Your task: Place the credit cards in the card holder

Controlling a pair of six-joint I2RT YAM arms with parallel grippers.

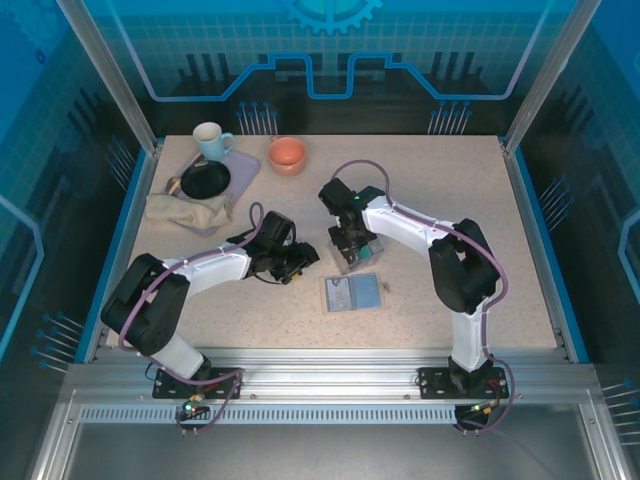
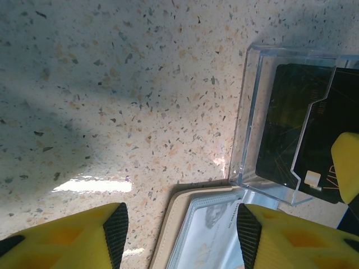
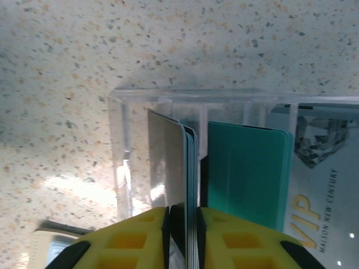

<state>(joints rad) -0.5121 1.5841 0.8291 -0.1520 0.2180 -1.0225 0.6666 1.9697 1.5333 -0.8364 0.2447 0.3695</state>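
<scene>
Blue-lit panel walls (image 1: 330, 50) enclose a speckled beige table (image 1: 450, 200).

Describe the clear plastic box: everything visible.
The clear plastic box is transparent, rectangular and open-topped, standing on the speckled table just beyond the open card holder. Inside, credit cards stand on edge: teal-green ones, grey ones, a VIP-printed one. The right tool reaches in, pinching a thin stack of them.

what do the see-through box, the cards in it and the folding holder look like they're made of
Box: clear rigid plastic, glossy; you see the speckled table through its walls. Credit cards: thin stiff plastic, probably, with smooth teal or grey faces. Card holder: beige leather or faux leather, matte, with a clear window pocket inside; which of the two can't be told.
</scene>
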